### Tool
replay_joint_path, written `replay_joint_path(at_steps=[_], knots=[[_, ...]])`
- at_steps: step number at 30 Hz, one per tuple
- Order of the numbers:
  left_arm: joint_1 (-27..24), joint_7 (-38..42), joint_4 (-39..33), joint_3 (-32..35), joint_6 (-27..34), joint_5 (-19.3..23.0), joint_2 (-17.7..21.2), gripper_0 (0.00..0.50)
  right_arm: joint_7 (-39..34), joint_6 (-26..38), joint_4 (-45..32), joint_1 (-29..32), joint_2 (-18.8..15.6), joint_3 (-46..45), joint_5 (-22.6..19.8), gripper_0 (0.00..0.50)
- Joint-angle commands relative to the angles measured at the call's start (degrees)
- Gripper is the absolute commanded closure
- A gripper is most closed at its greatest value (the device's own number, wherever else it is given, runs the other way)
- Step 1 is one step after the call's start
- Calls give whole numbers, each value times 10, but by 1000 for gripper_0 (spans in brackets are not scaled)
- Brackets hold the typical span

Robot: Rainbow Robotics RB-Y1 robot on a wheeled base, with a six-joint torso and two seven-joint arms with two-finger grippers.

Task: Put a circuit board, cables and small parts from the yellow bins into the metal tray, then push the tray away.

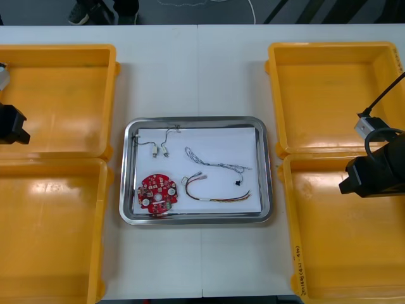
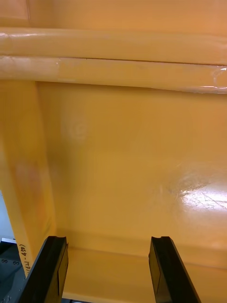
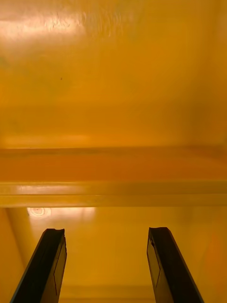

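Centre: the rectangular metal tray point(image 1: 268, 171), shiny at the rim and white inside, lies on the light table point(image 1: 190, 69) between the bins. Inside it, I read the round red circuit board point(image 1: 156, 192) at the near corner on the robot's left. The red and yellow cable point(image 1: 215, 194) curls just beside the board. The twisted blue and white cable point(image 1: 216, 164) crosses the middle, and the small metal parts point(image 1: 159, 149) on thin leads lie toward the far left corner.

Flanks: the left far yellow plastic bin point(image 1: 63, 95) and left near yellow plastic bin point(image 1: 50, 234) sit on one side. The right far yellow plastic bin point(image 1: 323, 95) and right near yellow plastic bin point(image 1: 335, 247) sit on the other.

Arms: my left gripper point(image 3: 106, 232) hangs over the left far bin at the table's edge, its black fingers point(image 3: 49, 265) spread wide, nothing between them. My right gripper point(image 2: 109, 240) hangs over the right near bin, close to where the two right bins meet, likewise spread wide and holding nothing.
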Motion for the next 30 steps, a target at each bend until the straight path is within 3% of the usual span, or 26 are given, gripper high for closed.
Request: replay_joint_path(at_steps=[1, 9, 19, 30], knots=[[42, -9, -46, 40, 4, 14, 25, 0, -9, 3, -14, -44, 4, 38, -4, 0], [98, -14, -106, 89, 4, 33, 25, 0, 5, 3, -14, -113, 11, 121, -7, 0], [182, -17, -174, 135, 4, 49, 25, 0, 147, 3, -14, -199, 38, 231, 11, 0], [235, -25, -196, 151, 4, 65, 24, 0, 271, 3, -13, -226, 82, 265, 22, 0]])
